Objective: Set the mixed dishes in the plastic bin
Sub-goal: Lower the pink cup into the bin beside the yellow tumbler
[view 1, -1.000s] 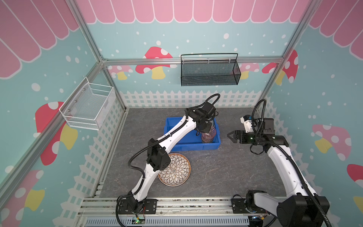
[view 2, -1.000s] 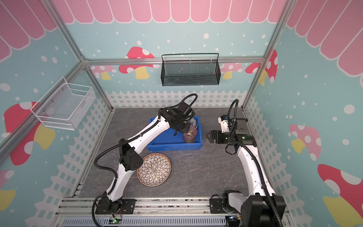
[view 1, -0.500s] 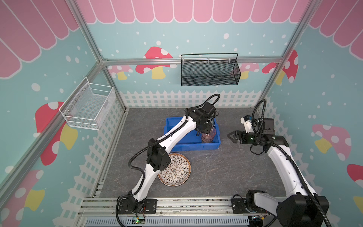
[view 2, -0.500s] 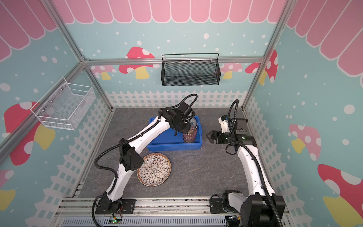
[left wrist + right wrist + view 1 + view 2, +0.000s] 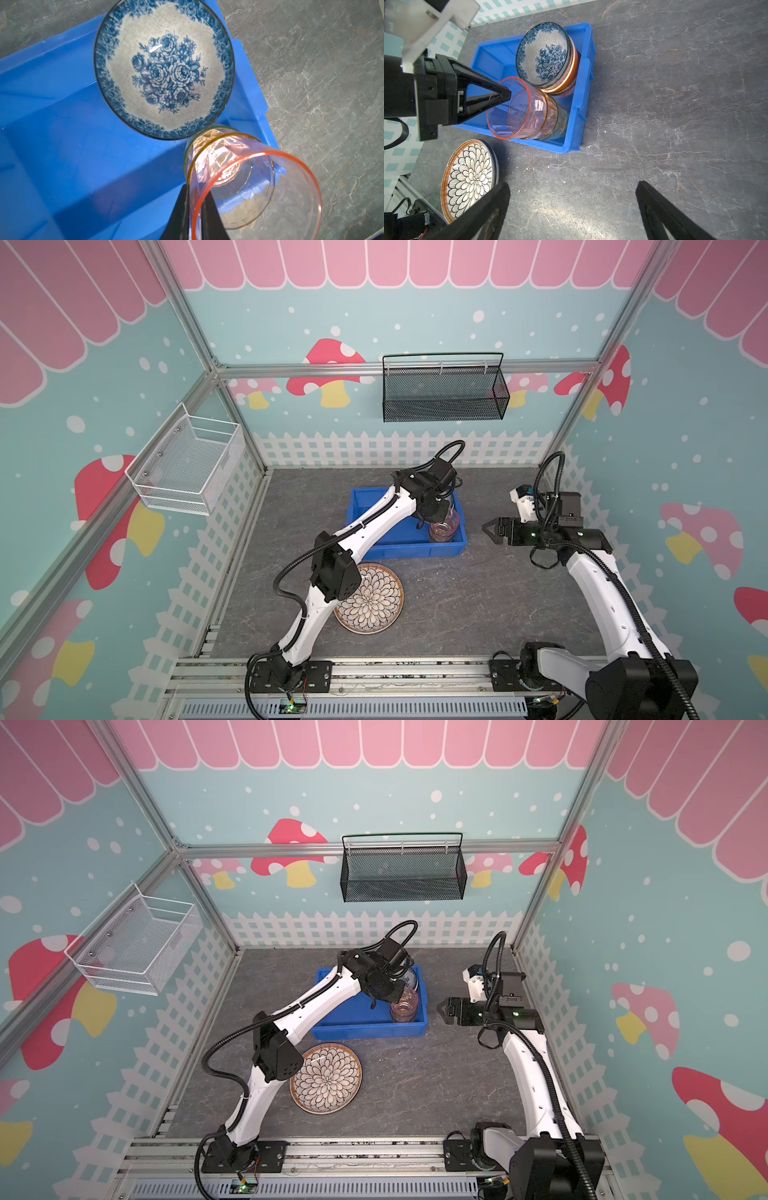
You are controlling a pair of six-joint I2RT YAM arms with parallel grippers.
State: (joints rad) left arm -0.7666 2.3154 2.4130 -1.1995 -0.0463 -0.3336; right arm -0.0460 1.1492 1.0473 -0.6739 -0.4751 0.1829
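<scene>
The blue plastic bin (image 5: 415,549) stands mid-table. My left gripper (image 5: 196,207) is shut on the rim of the pink cup (image 5: 517,112), one finger inside and one outside. That cup sits nested in an amber cup, which sits in a green cup (image 5: 560,122), at the bin's front right corner. Stacked patterned bowls (image 5: 544,56), a blue floral one on top, fill the far right corner. The petal-pattern plate (image 5: 374,601) lies on the table in front of the bin, with another plate's dark edge under it. My right gripper (image 5: 486,529) hovers open to the right of the bin, holding nothing.
A black mesh basket (image 5: 442,393) hangs on the back wall and a white wire basket (image 5: 187,468) on the left wall. The left arm's elbow (image 5: 334,572) overhangs the plate's left edge. Bare grey tabletop (image 5: 478,605) lies between the plate and the right arm.
</scene>
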